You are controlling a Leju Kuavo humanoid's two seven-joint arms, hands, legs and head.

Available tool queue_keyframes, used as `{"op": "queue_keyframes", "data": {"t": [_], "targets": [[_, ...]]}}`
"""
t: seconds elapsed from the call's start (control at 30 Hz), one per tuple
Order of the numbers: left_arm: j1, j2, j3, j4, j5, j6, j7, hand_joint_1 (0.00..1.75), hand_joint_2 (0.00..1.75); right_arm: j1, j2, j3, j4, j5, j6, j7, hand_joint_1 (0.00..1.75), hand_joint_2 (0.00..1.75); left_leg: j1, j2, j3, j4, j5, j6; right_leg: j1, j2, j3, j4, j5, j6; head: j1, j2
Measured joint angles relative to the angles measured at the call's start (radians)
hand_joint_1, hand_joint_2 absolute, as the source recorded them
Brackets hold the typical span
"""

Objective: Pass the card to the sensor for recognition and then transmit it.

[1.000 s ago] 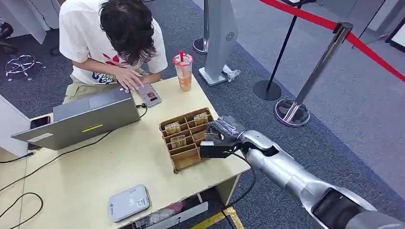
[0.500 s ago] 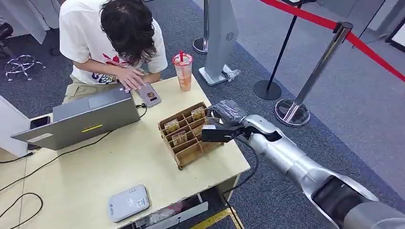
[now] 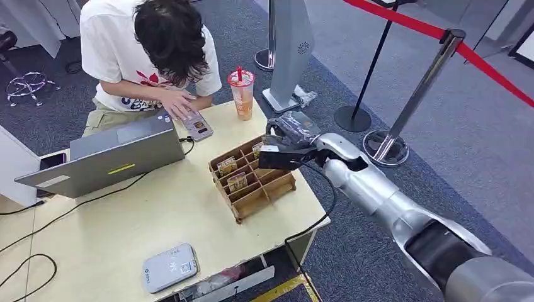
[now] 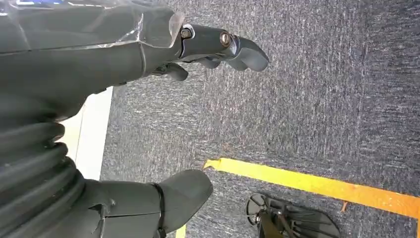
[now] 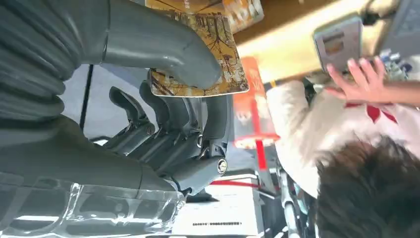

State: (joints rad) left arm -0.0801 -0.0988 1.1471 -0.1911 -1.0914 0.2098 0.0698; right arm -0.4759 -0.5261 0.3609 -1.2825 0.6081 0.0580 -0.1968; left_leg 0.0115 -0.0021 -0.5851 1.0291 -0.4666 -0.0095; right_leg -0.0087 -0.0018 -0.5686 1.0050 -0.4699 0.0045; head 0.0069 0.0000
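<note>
The right hand [image 3: 291, 143] is seen above the far right corner of the table [image 3: 126, 233], over the far end of the brown cardboard card organizer [image 3: 252, 178]. In the right wrist view its thumb is pressed onto a card [image 5: 208, 52] printed with a brown tree pattern, the darker fingers [image 5: 173, 119] being curled beneath it, so the card is pinched between thumb and fingers. More cards [image 3: 228, 167] are stood upright in the organizer's compartments.

The sensor [image 3: 169, 267], a flat grey reader, is laid near the table's near edge, well apart from the held card. An open laptop [image 3: 110, 157] is placed at the far left of the table, and a drink cup [image 3: 242, 93] with a red straw is set at the far edge. A person [image 3: 151, 50] is bent over the far edge, with a hand resting on a phone-like device [image 3: 196, 124] beside the laptop.

The left hand [image 4: 148, 54] is shown in the left wrist view over grey carpet crossed by a yellow floor line [image 4: 317, 184]; its fingers are spread apart from the thumb and nothing is held.
</note>
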Motion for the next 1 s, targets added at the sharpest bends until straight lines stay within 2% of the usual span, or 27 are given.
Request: {"op": "queue_keyframes", "data": {"t": [0.3, 0.4, 0.5, 0.63, 0.83, 1.0], "targets": [[-0.007, -0.005, -0.001, 0.0, -0.004, 0.0, -0.001, 0.0, 1.75, -0.032, 0.011, 0.0, -0.023, -0.001, 0.008, 0.008, 1.69, 1.75, 0.0, 0.0, 0.0, 0.0, 0.0, 0.0, 0.0, 0.0, 0.0, 0.0, 0.0, 0.0, 0.0, 0.0], [-0.009, -0.006, -0.001, 0.0, -0.004, 0.0, -0.001, 0.0, 1.75, -0.039, 0.015, 0.0, -0.025, -0.001, 0.01, 0.008, 1.75, 1.75, 0.0, -0.001, -0.001, 0.0, 0.0, 0.0, 0.0, 0.0, 0.0, 0.0, 0.0, 0.0, 0.0, 0.0], [-0.011, -0.007, -0.001, 0.0, -0.004, 0.0, 0.0, 0.0, 1.75, -0.07, 0.033, 0.009, -0.021, 0.0, 0.014, 0.002, 1.75, 1.75, 0.0, 0.0, -0.001, 0.0, 0.0, 0.0, 0.0, 0.0, 0.0, 0.0, 0.0, 0.0, 0.0, 0.0], [-0.017, -0.008, -0.001, 0.0, -0.005, 0.0, 0.002, 0.0, 1.75, -0.145, 0.097, 0.032, 0.01, 0.022, 0.009, -0.008, 1.75, 1.75, 0.0, 0.001, 0.0, 0.0, 0.001, -0.001, 0.0, 0.001, 0.0, 0.001, 0.001, -0.001, 0.0, 0.0], [-0.032, -0.015, -0.006, 0.0, -0.022, 0.0, 0.014, 0.0, 1.75, -0.278, 0.23, 0.084, 0.087, 0.038, 0.005, -0.001, 1.75, 1.75, 0.001, 0.0, 0.0, 0.0, 0.003, -0.003, 0.0, 0.001, -0.002, 0.003, 0.002, -0.002, 0.0, 0.0], [-0.042, -0.019, -0.018, 0.0, -0.036, 0.0, 0.037, 0.0, 1.75, -0.352, 0.309, 0.11, 0.129, 0.042, 0.005, 0.013, 1.75, 1.75, 0.0, 0.0, 0.0, 0.0, 0.003, -0.002, 0.0, 0.0, -0.002, 0.004, 0.002, -0.002, 0.0, 0.0]]}}
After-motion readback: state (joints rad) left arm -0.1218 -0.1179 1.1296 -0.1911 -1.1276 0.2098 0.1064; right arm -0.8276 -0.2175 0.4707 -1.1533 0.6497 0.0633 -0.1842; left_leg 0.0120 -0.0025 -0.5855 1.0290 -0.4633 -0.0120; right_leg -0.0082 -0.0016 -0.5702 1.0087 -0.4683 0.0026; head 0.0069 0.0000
